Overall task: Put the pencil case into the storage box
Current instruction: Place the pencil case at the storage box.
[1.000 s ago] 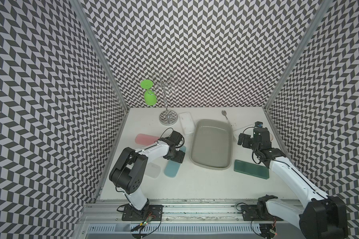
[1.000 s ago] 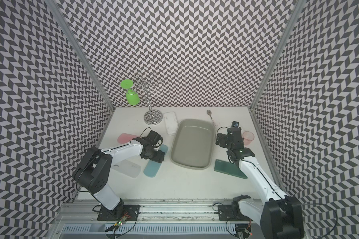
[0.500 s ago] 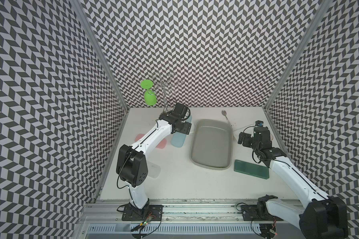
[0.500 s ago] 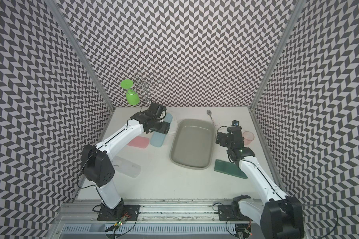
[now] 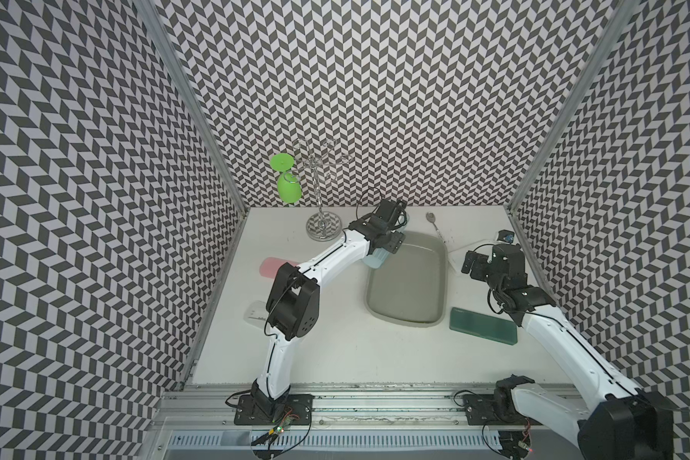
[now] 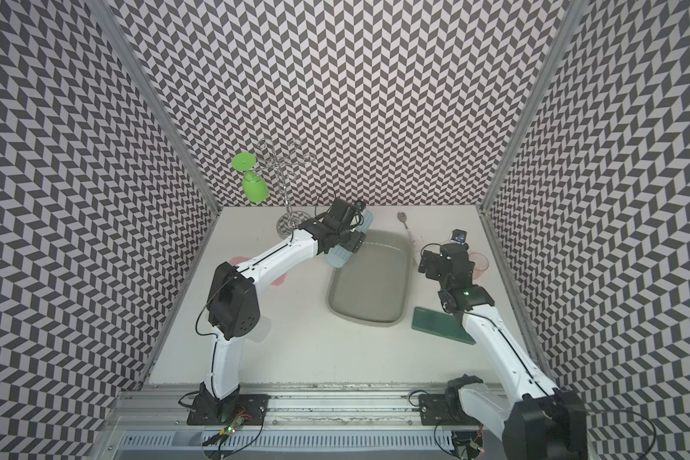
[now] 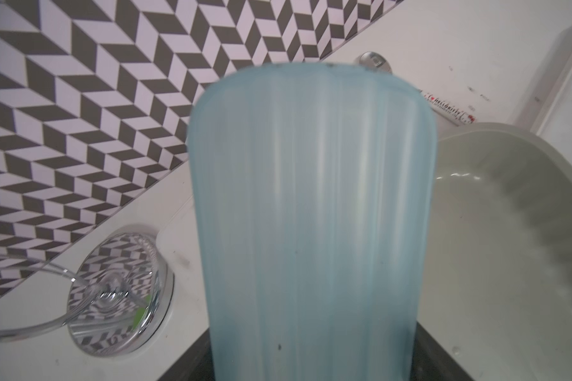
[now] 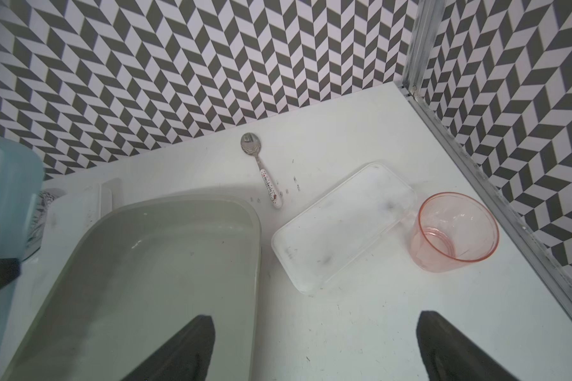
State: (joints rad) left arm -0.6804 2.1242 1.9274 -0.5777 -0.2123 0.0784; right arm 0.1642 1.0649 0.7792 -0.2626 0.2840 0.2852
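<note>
My left gripper [image 5: 388, 240] clamps blue pencil case [image 5: 376, 261] near storage box [image 5: 443, 278] rim; centre, lower, release. Right gripper [image 5: 474, 266] spread, empty.

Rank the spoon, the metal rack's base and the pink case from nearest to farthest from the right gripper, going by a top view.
1. The spoon, just behind the storage box, nearest the right gripper.
2. The rack base, at the back, on the box's left side.
3. The pink case, far left, farthest away.
</note>
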